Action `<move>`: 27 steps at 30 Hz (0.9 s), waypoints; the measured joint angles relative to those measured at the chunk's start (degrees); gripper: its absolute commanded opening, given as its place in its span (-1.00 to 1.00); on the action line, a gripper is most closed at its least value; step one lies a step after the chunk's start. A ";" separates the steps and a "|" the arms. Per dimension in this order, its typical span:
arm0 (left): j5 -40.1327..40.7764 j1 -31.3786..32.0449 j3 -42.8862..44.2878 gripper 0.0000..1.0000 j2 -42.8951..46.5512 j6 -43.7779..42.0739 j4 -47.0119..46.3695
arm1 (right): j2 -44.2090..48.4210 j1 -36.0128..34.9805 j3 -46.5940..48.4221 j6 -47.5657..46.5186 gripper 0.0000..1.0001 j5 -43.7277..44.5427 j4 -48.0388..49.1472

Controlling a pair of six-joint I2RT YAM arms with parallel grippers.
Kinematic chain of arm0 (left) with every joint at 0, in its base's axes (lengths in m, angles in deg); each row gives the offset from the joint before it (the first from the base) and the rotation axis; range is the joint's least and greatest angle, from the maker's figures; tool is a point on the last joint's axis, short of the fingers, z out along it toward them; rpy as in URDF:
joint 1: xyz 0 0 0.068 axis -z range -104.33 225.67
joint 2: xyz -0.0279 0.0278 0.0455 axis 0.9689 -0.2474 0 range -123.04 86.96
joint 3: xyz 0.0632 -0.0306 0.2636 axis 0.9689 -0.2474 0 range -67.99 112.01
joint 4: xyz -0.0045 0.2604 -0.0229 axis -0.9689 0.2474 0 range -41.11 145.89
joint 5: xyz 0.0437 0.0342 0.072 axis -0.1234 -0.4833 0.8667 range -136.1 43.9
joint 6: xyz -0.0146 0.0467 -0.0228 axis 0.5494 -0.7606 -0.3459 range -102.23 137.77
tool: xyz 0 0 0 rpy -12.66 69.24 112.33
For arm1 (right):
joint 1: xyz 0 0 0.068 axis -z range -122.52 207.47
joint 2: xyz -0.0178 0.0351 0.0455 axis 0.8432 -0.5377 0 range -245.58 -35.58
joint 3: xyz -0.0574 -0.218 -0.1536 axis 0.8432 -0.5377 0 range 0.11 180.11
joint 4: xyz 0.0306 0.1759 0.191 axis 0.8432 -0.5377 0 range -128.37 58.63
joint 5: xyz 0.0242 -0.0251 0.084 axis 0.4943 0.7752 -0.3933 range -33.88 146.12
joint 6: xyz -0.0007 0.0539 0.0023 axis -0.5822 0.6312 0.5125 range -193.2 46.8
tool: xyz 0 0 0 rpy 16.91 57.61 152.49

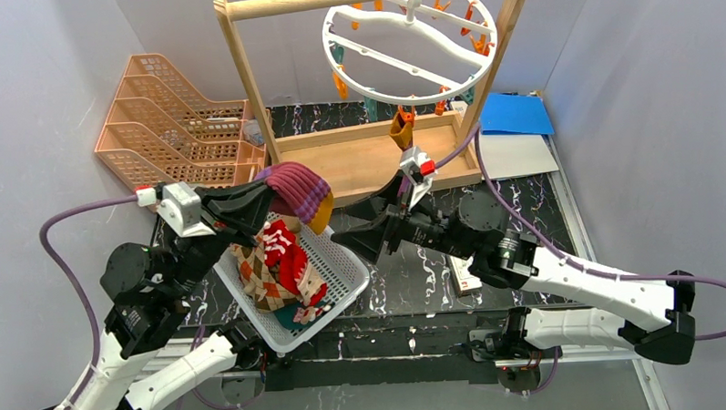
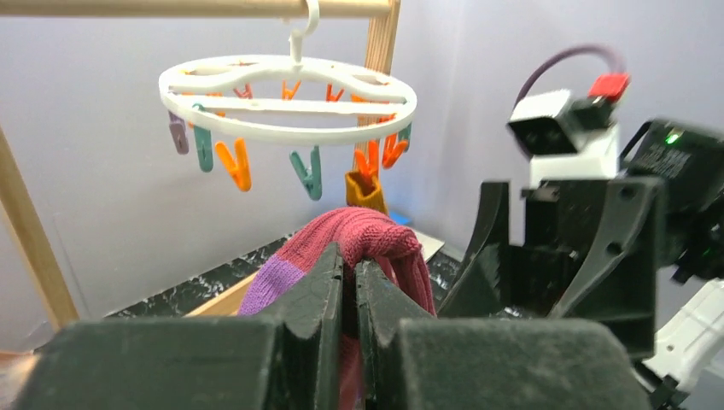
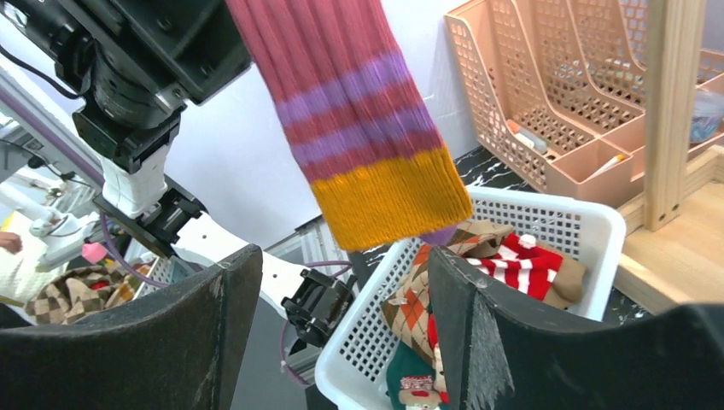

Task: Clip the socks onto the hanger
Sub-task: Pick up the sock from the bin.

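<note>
Left tool (image 2: pixel 350 266) clamped tight on the maroon-purple sock (image 1: pixel 297 187), its orange cuff dangling above the white basket (image 1: pixel 348 263) where more socks (image 1: pixel 279 263) lie heaped; right tool (image 1: pixel 365 221) just beside, jaws wide apart, gripping nothing; behind, the hanger (image 2: pixel 282 106) hangs from the wooden rack (image 1: pixel 245 63), an orange-cuffed sock (image 1: pixel 400 131) clipped on

Bright, even light; soft close-range wrist blur.
</note>
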 measured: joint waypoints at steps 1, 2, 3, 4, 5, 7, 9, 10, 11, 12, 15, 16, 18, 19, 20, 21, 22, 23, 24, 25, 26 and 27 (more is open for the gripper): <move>-0.04 0.00 0.44 -1.00 -0.24 0.61 -1.05 | -0.44 -0.02 -0.35 0.50 0.58 -0.31 1.07; -0.09 0.00 0.79 -1.00 -0.39 1.05 -1.66 | -0.98 0.00 -0.44 1.18 0.58 -0.52 1.86; -0.17 0.00 1.16 -1.00 -0.55 1.64 -2.38 | -1.49 0.00 -0.55 1.62 0.59 -0.57 2.73; -0.22 0.00 1.53 -1.00 -0.66 2.16 -2.97 | -2.01 0.00 -0.81 2.51 0.59 -0.74 4.28; -0.31 0.00 1.84 -1.00 -0.74 2.60 -3.50 | -2.58 0.00 -1.33 3.67 0.60 -1.01 6.34; -0.44 0.00 2.23 -1.00 -0.79 3.26 -4.35 | -3.50 0.00 -1.84 5.40 0.59 -1.62 9.09; -0.44 0.00 2.47 -1.00 -0.79 3.82 -4.85 | -4.76 0.00 -1.86 7.23 0.56 -2.19 11.98; -0.44 0.00 2.49 -1.00 -0.79 3.98 -5.03 | -5.42 0.00 -1.86 7.89 0.52 -2.49 13.18; -0.46 0.00 2.54 -1.00 -0.79 4.15 -5.09 | -5.99 0.00 -1.86 8.66 0.48 -2.86 14.05; -0.46 0.00 2.56 -1.00 -0.79 4.33 -5.16 | -6.60 0.00 -1.73 9.16 0.42 -3.19 14.53; -0.44 0.00 2.54 -1.00 -0.76 4.59 -5.16 | -8.28 0.00 -0.90 10.75 0.16 -3.98 15.08; -0.44 0.00 2.54 -1.00 -0.74 4.68 -5.16 | -8.61 0.00 -0.81 11.06 0.09 -4.15 15.45; -0.39 0.00 2.54 -1.00 -0.63 4.72 -5.16 | -8.92 0.00 -0.81 12.04 0.03 -4.50 15.89; -0.37 0.00 2.54 -1.00 -0.57 4.72 -5.14 | -8.94 0.00 -0.81 12.48 0.03 -4.61 16.11; -0.35 0.00 2.54 -1.00 -0.46 4.70 -5.14 | -8.92 0.00 -0.81 12.94 0.03 -4.63 16.55; -0.26 0.00 2.51 -1.00 -0.31 4.70 -5.11 | -8.92 0.00 -0.81 13.35 0.07 -4.66 17.11; -0.17 0.00 2.51 -1.00 -0.17 4.70 -5.09 | -8.90 0.00 -0.81 13.60 0.11 -4.68 17.53; -0.15 0.00 2.49 -1.00 -0.02 4.68 -5.11 | -8.87 0.00 -0.81 13.90 0.16 -4.74 18.01; -0.13 0.00 2.43 -1.00 0.13 4.66 -5.09 | -8.87 0.00 -0.81 14.43 0.17 -4.79 18.53; -0.13 0.00 2.40 -1.00 0.26 4.57 -5.05 | -8.87 0.00 -0.81 14.88 0.15 -4.81 18.97; -0.15 0.00 2.38 -1.00 0.33 4.48 -5.05 | -8.87 0.00 -0.81 15.19 0.10 -4.81 19.37; -0.15 0.00 2.34 -1.00 0.37 4.46 -5.05 | -8.87 0.00 -0.81 15.41 0.02 -4.81 19.74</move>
